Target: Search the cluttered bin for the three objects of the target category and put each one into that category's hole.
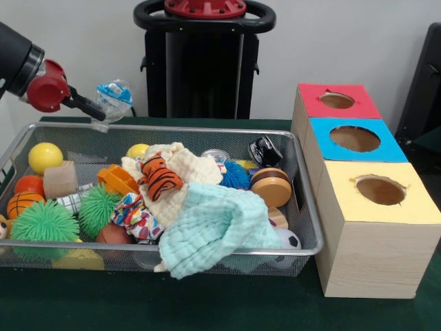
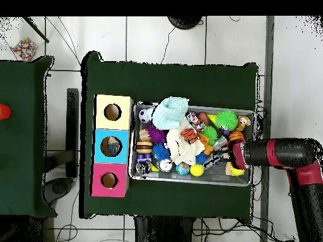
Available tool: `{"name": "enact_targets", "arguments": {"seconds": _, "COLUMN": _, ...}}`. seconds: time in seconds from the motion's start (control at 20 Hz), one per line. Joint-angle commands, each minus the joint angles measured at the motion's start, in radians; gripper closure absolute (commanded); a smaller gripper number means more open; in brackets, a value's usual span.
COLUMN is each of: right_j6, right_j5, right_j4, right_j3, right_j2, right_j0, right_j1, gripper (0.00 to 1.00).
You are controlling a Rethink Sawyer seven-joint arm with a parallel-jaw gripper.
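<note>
clear, crinkly plastic with blue print makes up the small crushed bottle pinched in the closed gripper (image 1: 96,112), held above the wire bin's (image 1: 207,131) back rim at the end far from the boxes; it looks light, slippery and crushable, best nipped at an edge. three boxes stand beside the bin, red (image 1: 337,101), blue (image 1: 355,139), yellow (image 1: 380,190), each with one hole. two green spiky balls (image 1: 45,222), two cloths (image 1: 217,224) lie inside.
</note>
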Motion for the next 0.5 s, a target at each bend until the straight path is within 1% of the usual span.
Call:
{"name": "enact_targets", "arguments": {"seconds": 0.05, "right_j6": -0.023, "right_j5": -0.045, "right_j4": -0.018, "right_j3": -0.001, "right_j2": -0.073, "right_j0": -0.028, "right_j1": -0.004, "gripper": 1.00}}
{"name": "enact_targets", "arguments": {"seconds": 0.2, "right_j6": 0.015, "right_j5": -0.043, "right_j4": 0.005, "right_j3": 0.027, "right_j2": -0.070, "right_j0": -0.034, "right_j1": -0.007, "gripper": 1.00}}
{"name": "enact_targets", "arguments": {"seconds": 0.35, "right_j6": 0.043, "right_j5": -0.058, "right_j4": 0.011, "right_j3": 0.054, "right_j2": -0.065, "right_j0": -0.043, "right_j1": -0.010, "gripper": 1.00}}
{"name": "enact_targets", "arguments": {"seconds": 0.5, "right_j6": 0.082, "right_j5": -0.078, "right_j4": 0.039, "right_j3": 0.101, "right_j2": -0.041, "right_j0": -0.061, "right_j1": -0.014, "gripper": 1.00}}
